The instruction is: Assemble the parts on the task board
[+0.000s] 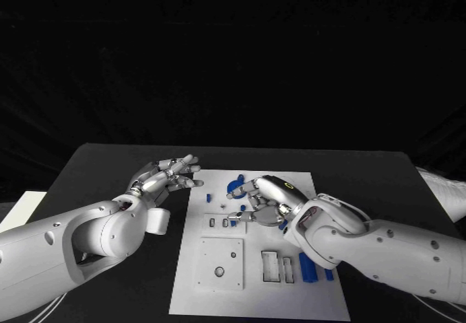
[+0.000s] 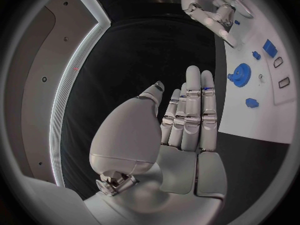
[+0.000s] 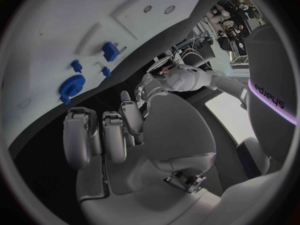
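Note:
The white task board (image 1: 260, 269) lies in the middle of the black table. A blue gear (image 1: 236, 183) sits near its far edge, with a small blue peg (image 1: 208, 198) and another blue piece (image 1: 236, 215) close by. My right hand (image 1: 264, 199) hovers over the board's far part beside the gear, fingers curled in, and nothing shows between them in the right wrist view (image 3: 106, 135). My left hand (image 1: 170, 176) hangs over the bare table off the board's far left corner. Its fingers (image 2: 190, 115) are straight and hold nothing.
Several blue pieces (image 1: 311, 269) lie at the board's right edge next to two rectangular slots (image 1: 277, 266). A square white plate (image 1: 221, 261) with holes sits on the board's near left. Black table (image 1: 107, 175) stretches to the left of the board.

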`<act>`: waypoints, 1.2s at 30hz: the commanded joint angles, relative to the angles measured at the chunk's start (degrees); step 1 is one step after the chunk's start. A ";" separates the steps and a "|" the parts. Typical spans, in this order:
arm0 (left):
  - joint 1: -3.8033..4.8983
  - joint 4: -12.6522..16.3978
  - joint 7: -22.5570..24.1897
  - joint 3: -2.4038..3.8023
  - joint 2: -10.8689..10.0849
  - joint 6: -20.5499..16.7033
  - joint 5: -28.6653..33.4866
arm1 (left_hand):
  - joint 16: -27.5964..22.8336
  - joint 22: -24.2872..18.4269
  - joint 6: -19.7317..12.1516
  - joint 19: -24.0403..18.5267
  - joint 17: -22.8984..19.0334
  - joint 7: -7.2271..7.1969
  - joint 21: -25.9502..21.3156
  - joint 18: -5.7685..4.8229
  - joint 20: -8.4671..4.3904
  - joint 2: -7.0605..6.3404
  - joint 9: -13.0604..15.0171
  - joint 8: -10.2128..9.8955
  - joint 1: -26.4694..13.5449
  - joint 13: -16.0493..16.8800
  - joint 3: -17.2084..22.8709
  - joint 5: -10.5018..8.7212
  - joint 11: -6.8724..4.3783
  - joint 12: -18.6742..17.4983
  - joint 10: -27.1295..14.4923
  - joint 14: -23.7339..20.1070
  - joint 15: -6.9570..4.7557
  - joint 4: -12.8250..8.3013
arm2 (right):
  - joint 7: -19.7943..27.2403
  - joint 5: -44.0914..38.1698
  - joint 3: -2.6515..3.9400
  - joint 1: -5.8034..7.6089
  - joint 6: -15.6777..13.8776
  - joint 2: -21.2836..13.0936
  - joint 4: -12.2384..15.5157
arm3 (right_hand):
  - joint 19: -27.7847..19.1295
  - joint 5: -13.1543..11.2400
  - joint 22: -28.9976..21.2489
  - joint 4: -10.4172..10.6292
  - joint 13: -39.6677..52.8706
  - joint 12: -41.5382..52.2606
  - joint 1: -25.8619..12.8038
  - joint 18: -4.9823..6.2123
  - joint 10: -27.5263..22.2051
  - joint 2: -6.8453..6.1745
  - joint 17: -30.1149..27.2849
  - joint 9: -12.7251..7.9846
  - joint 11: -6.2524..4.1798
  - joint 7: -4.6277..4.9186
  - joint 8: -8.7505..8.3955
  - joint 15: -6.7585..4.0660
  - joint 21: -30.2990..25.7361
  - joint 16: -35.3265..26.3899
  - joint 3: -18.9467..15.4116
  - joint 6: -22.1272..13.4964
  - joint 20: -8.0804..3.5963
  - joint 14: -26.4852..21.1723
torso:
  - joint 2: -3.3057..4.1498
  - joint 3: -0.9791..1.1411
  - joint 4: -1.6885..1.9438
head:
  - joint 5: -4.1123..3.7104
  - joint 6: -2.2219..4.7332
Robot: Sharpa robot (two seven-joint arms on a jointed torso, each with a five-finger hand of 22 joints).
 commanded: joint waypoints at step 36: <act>6.66 -10.40 -66.55 -0.44 15.53 23.34 -56.71 | 65.72 63.30 -3.80 19.62 67.11 -7.71 56.77 -6.85 -6.64 2.40 20.79 31.87 -12.85 51.70 -16.60 -3.87 -7.25 59.44 3.74 9.92 -6.48 7.80 | 2.44 31.84 -0.96 10.21 -2.74 -13.43 -3.66 | -0.95 5.21 -2.79 0.25 -0.04 -1.24 1.50 0.67 -1.18 1.60 10.69 0.14 -0.07 -0.03 0.34 0.49 -1.84 -1.58 -1.40 -0.35 0.34 4.90 | -2.75 2.07 -0.84 | 2.14 -1.69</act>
